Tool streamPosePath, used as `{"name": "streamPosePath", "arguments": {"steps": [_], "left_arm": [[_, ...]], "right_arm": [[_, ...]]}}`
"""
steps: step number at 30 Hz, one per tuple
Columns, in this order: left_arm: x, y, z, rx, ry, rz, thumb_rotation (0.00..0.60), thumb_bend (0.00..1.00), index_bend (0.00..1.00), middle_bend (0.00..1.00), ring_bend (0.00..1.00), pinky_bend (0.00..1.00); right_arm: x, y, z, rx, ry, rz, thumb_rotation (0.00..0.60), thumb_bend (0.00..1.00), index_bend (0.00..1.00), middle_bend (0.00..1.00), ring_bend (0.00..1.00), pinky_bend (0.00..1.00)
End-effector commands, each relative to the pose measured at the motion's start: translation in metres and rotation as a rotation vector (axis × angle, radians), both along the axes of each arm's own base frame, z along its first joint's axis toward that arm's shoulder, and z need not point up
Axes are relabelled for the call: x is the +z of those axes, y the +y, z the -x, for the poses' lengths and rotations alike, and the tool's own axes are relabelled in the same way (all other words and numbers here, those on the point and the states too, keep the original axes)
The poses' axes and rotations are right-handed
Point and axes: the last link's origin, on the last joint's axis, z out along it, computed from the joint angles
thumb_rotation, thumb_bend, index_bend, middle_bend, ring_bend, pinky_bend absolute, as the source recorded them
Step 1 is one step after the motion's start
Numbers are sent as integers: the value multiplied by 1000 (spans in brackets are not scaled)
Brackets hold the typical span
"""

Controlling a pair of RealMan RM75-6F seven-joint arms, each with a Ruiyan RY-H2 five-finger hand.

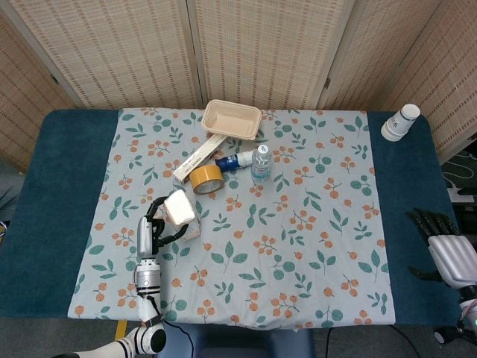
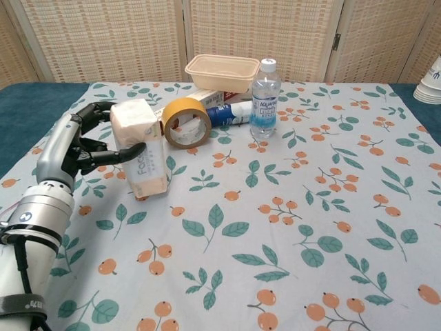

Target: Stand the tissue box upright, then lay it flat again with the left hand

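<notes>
Tissue box (image 2: 142,148) stands upright, near tape roll (image 2: 185,123), on its chest-camera side, base apparently touching cloth. Left hand (image 2: 77,144) clamps it, thumb across front. Advice: confirm it stands, then tip slowly away from tape roll. Right hand (image 1: 445,246) far off, fingers apart, holds nothing.

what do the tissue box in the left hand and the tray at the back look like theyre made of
Tissue box: seemingly a soft plastic-wrapped pack, glossy, with rounded corners and printed lettering. Tray: beige and matte, probably molded pulp or plastic, with a rolled rim; the look leaves it open.
</notes>
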Motion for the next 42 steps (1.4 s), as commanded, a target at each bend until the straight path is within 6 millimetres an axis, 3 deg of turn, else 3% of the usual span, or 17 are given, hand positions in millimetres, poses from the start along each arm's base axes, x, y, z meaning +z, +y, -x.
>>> {"name": "streamPosePath", "arguments": {"steps": [1,10,15,20,22,31,42], "left_arm": [[1,0,1,0,-2,-3,600,222,428,441,1000,1000],[0,-1,10,12,5,7,600,208,419,432,1000,1000],[-3,-3,14,1,23,28,600,194,363,393,1000,1000],[-3,-4,15,-37,36,48,600,167,75,278,1000,990],[-3,-5,14,-54,33,58,600,149,3,213,999,979],[0,-8,21,-79,40,83,600,137,0,79,970,943],[23,-14,25,-106,71,35,600,135,0,42,950,923]], "right_arm": [[-1,-1,0,-2,3,-3,600,116,77,30,0,17],[-6,-1,0,-3,15,-15,600,116,77,30,0,17],[-8,-2,-1,-3,17,-22,600,116,77,30,0,17],[-8,-3,-1,-3,12,-26,600,116,77,30,0,18],[-7,-3,-1,1,9,-23,600,116,77,30,0,18],[-6,-2,-3,35,-9,-7,600,116,77,38,0,19],[-3,-1,-5,49,-20,2,600,116,77,38,0,20]]}}
